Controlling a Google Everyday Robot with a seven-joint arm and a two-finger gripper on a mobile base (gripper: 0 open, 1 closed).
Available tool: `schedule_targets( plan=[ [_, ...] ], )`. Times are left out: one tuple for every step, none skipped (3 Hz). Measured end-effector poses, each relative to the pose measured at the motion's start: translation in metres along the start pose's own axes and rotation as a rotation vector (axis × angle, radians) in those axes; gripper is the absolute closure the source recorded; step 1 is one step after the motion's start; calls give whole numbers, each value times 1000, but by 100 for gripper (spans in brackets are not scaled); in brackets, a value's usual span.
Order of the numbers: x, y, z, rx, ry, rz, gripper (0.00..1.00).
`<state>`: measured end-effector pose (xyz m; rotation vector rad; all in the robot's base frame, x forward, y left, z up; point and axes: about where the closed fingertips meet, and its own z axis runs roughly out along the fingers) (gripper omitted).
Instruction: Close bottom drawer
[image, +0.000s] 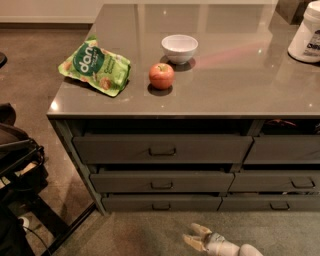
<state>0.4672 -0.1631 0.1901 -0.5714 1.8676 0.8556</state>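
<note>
Grey counter (240, 85) holds a green snack bag (95, 67), red apple (161, 76), white bowl (179, 47) and white tub (306, 35). Gripper (196, 236) sits low over the floor (140, 230), fingers apart.

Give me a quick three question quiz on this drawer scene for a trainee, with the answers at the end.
1. True or false: the gripper is touching the handle of the bottom drawer.
2. What sits on the counter between the green snack bag and the white bowl? A) a can B) an apple C) a sponge
3. How many drawer fronts are in the bottom drawer's stack?

Key: 1 false: the gripper is open, low over the floor in front of the drawers and apart from them. 2 B. 3 three.
</note>
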Motion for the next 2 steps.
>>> schedule_targets(
  plan=[
    [0, 0, 0, 0, 0, 0, 0],
    [0, 0, 0, 0, 0, 0, 0]
  ],
)
